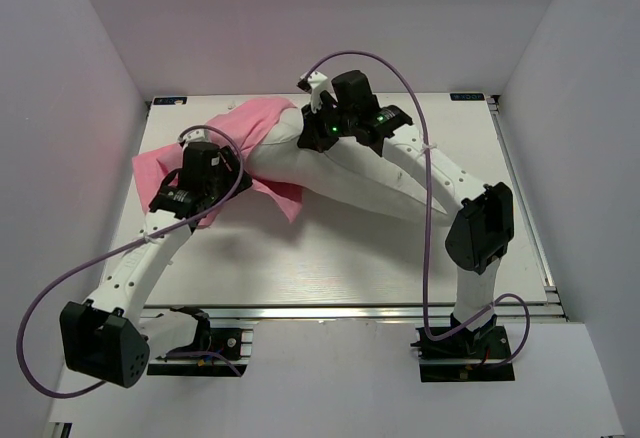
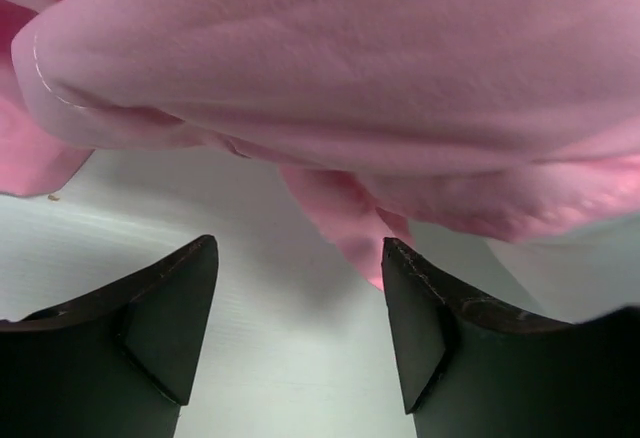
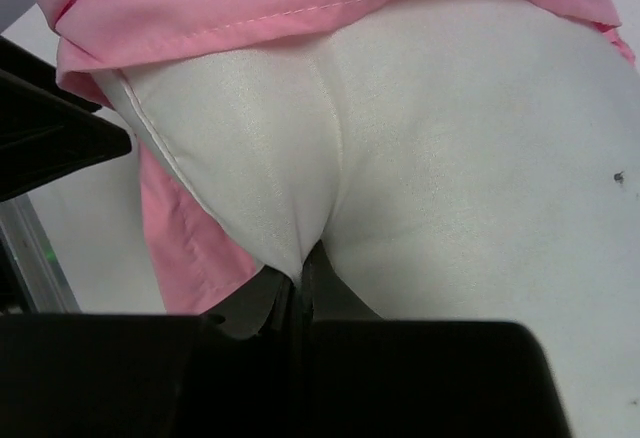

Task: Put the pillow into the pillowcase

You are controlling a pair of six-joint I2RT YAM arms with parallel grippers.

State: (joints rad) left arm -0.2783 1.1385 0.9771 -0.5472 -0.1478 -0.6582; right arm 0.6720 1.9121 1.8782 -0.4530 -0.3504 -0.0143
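The right jaws are clamping shut on a fold of the pillow (image 3: 440, 188), nipping its white, faintly glossy cloth into a crease that is running up from between them. The left jaws are standing apart and holding nothing. A drooping lobe of the pillowcase (image 2: 340, 68) is hanging just above and between their tips, with the pale worktop (image 2: 260, 318) showing beneath.

The pillow is looking plump and smooth, with a piped seam along its edge and a tiny dark speck on its right flank. The pillowcase is lying crumpled, pink and satiny, and its stitched hem is draping over the pillow's far end.

Seen from above, the pillow (image 1: 335, 173) is slanting up over the middle of the worktop (image 1: 330, 258). Its long axis is running diagonally from far left to near right, passing under the right arm. Its far-left end is sitting tucked under the pillowcase (image 1: 255, 123), which is spreading leftward towards the left arm.
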